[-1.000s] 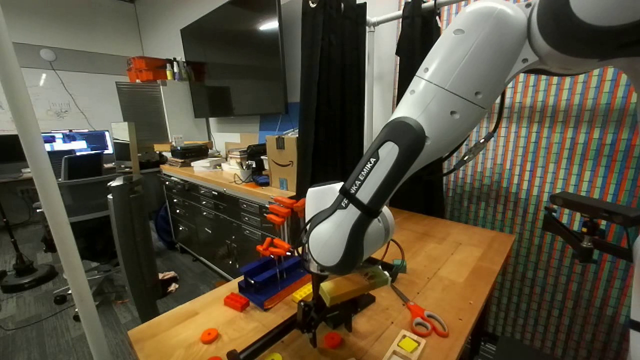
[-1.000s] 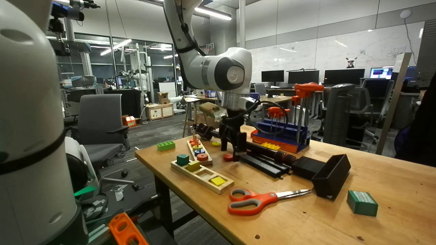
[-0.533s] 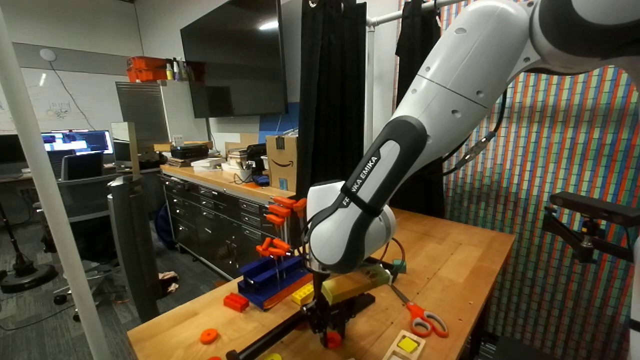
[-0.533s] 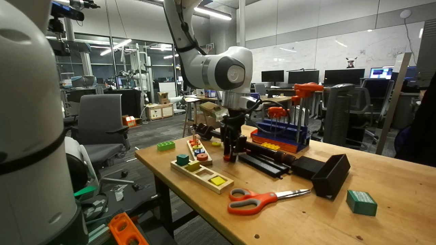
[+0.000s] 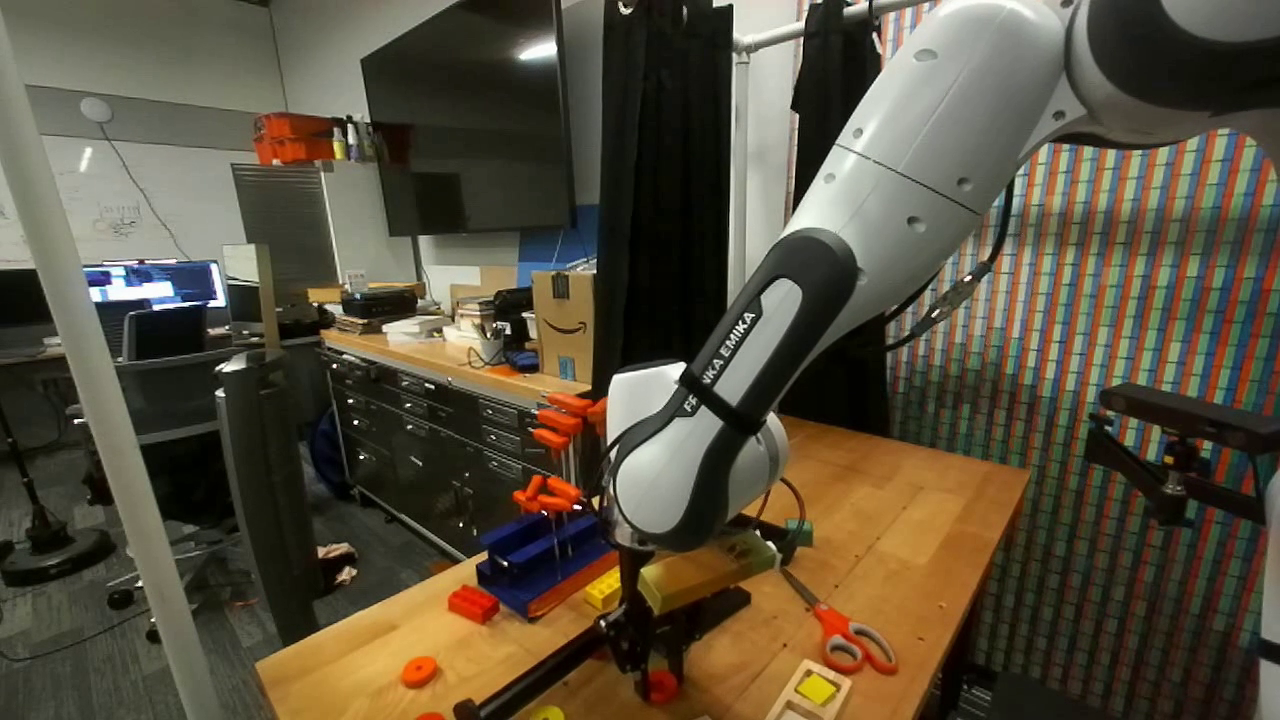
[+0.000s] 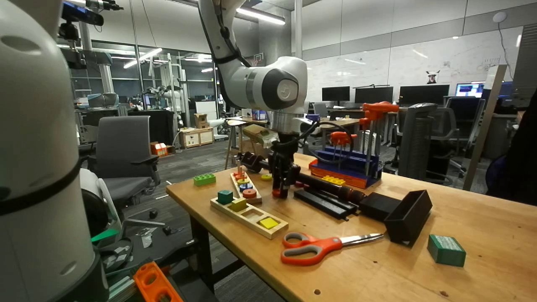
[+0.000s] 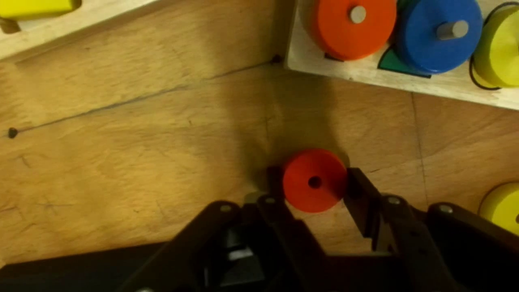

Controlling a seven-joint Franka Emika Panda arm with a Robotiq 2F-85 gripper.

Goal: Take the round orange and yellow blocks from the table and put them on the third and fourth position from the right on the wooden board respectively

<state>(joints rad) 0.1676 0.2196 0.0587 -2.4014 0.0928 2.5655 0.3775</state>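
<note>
Gripper (image 7: 314,179) pinches a smooth, round red-orange block (image 7: 313,198), holed at its centre, between black fingers (image 7: 362,194). Near it on the scratched, grained tabletop (image 7: 121,170) lie a round yellow block (image 7: 502,207) and the pale wooden board (image 7: 308,55), thick discs (image 7: 425,50) threaded on its cylindrical pegs (image 7: 452,30).

The pincer (image 7: 315,181) has bare tabletop (image 7: 373,121) on 1 side, towards the peg board (image 7: 308,59), and a black rod (image 5: 540,671) close opposite.
</note>
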